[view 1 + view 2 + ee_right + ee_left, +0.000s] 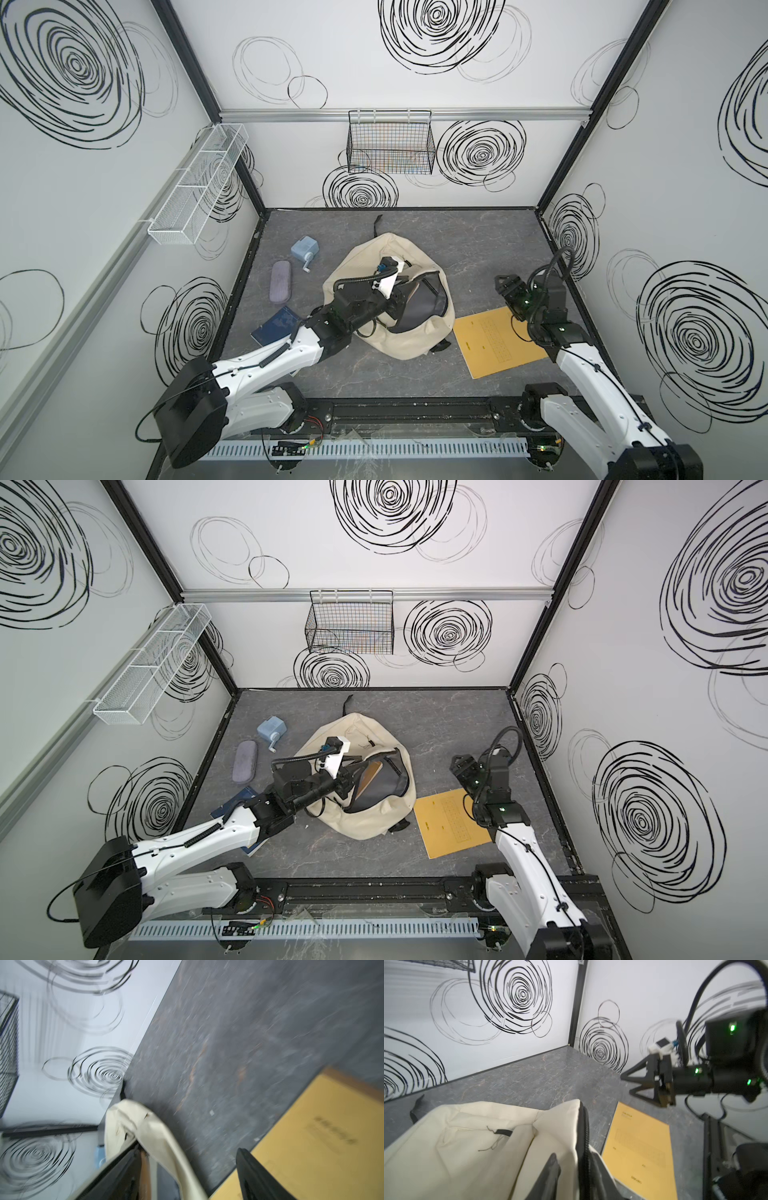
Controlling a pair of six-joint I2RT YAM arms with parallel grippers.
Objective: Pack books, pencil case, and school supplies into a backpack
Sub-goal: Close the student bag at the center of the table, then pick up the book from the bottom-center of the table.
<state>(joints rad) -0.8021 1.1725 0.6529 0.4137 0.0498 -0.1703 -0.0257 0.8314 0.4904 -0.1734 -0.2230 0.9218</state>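
The left gripper [397,297] sits at the mouth of the cream backpack [365,266], in the middle of both top views. In the left wrist view its two dark fingers [552,1169] stand a little apart, one on each side of the bag's black zip rim. The gap is narrow but wider than the rim, so the rim lies between the jaws without being pinched.

The right gripper [626,1084] is at the right of the top views, well apart from the backpack. It hangs above the table [478,249], with its jaws spread wide and nothing between them.

Just below it in the frame, the mustard kraft book [494,345] lies flat on the table beside the backpack. A tan cover [368,777] shows inside the open bag.

At the left, the navy book [276,328] lies partly under the left arm. Above it are the greyish purple pencil case [280,282] and the light blue pencil sharpener [303,249], all on the table.
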